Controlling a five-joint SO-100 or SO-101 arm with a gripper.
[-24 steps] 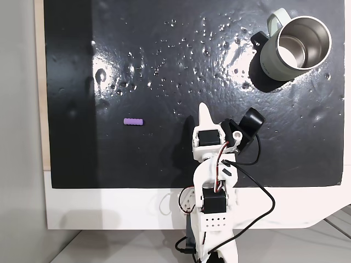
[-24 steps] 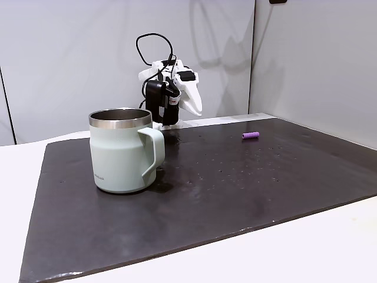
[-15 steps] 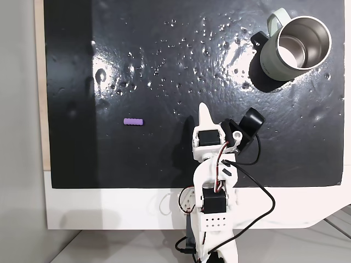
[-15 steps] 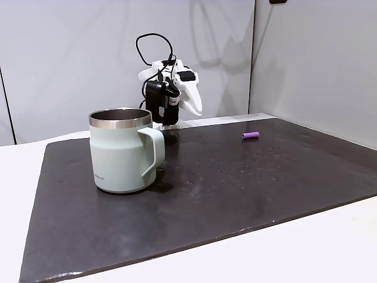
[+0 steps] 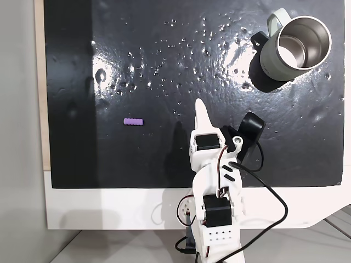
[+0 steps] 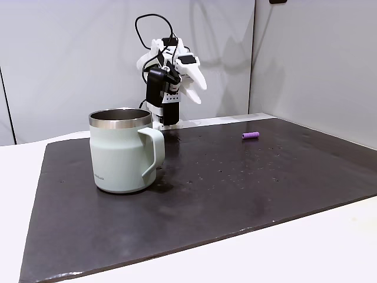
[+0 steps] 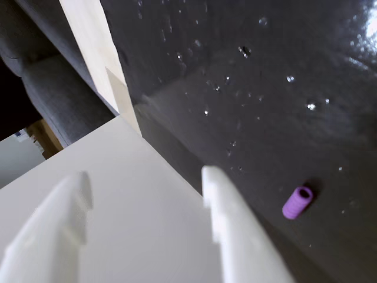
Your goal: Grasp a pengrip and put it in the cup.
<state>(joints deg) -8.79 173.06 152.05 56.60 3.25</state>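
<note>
Approach step: gripper [image 7: 144, 183] spread, empty, raised; pengrip [image 7: 297, 202] lying off to its left. Next: swing over, descend, pinch.

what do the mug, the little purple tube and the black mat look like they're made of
The mug: likely steel, with a matte pale green coating outside and a shiny bare metal rim and inside that mirror the light. The purple tube: probably soft rubber or silicone, matte, ribbed and hollow at the end. The black mat: possibly rubber or vinyl, glossy, with bright glare and small dimples or droplets.
</note>
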